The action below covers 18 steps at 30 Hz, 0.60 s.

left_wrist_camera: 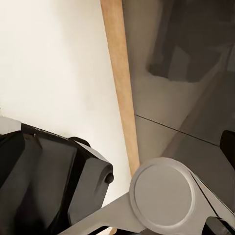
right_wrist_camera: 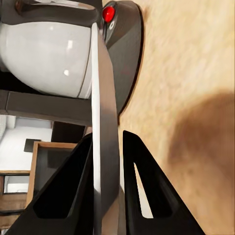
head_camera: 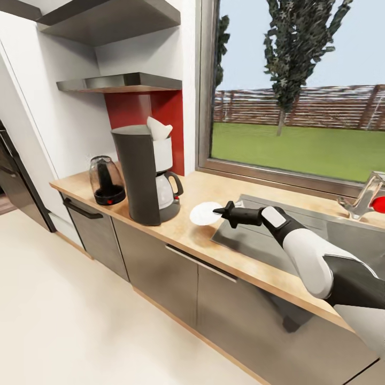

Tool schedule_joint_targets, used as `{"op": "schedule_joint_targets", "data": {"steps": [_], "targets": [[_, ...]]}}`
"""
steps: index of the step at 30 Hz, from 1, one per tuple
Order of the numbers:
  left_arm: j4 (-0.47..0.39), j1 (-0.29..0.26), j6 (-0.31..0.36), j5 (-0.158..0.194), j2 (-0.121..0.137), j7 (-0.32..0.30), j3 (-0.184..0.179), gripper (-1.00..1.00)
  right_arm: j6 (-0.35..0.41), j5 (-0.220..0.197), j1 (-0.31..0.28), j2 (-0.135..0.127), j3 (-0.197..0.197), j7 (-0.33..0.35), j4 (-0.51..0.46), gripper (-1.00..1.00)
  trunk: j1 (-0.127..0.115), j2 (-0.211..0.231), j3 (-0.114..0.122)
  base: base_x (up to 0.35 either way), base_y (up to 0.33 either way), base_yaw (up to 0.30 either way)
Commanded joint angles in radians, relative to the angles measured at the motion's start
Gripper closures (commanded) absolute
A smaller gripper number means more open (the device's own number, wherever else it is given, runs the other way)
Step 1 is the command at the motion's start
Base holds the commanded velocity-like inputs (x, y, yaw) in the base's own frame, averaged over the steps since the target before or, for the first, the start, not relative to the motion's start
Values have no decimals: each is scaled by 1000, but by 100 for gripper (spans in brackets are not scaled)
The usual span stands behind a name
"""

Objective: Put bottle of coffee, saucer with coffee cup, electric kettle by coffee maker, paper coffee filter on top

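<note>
The coffee maker [head_camera: 143, 176] stands on the kitchen countertop [head_camera: 251, 262], with a white paper filter [head_camera: 159, 128] in its top. To its left sits the electric kettle [head_camera: 107, 182]. My right gripper [head_camera: 219, 211] is shut on the rim of the white saucer [head_camera: 205, 213], low over the counter just right of the coffee maker. The right wrist view shows the saucer [right_wrist_camera: 104, 122] edge-on between both fingers [right_wrist_camera: 73, 191], with the carafe [right_wrist_camera: 44, 54] and the machine's base [right_wrist_camera: 127, 54] close ahead. Whether the saucer touches the wood is unclear. The bottle of coffee and the coffee cup are out of view.
A steel sink [head_camera: 321, 235] with a faucet [head_camera: 368, 195] lies under my right arm, and something red [head_camera: 378, 204] shows at the far right edge. Grey shelves [head_camera: 120, 82] hang above the coffee maker. The left wrist view looks down on pale floor [left_wrist_camera: 54, 63] and cabinet fronts [left_wrist_camera: 176, 98].
</note>
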Motion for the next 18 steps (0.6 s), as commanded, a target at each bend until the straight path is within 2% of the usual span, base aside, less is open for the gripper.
{"op": "schedule_joint_targets", "data": {"steps": [1, 5, 11, 18], "targets": [[0, 0, 10, 5, 0, -3, -4, -100, 5, 7, -1, 0, -9, 6, 0, 100, 0, -1, -1, 25, 29, 0], [0, 0, 10, 5, 0, -3, -4, -100, 5, 7, -1, 5, -9, 6, 0, 100, 0, -1, -1, 26, 25, 0], [0, 0, 10, 5, 0, -3, -3, -100, 4, 7, -1, 8, -10, 6, 0, 100, 0, -1, -1, 139, 117, 0], [0, 0, 10, 5, 0, -3, -4, -100, 3, 7, -1, 8, -11, 6, 0, 100, 0, -1, -1, 27, 22, 0]]}}
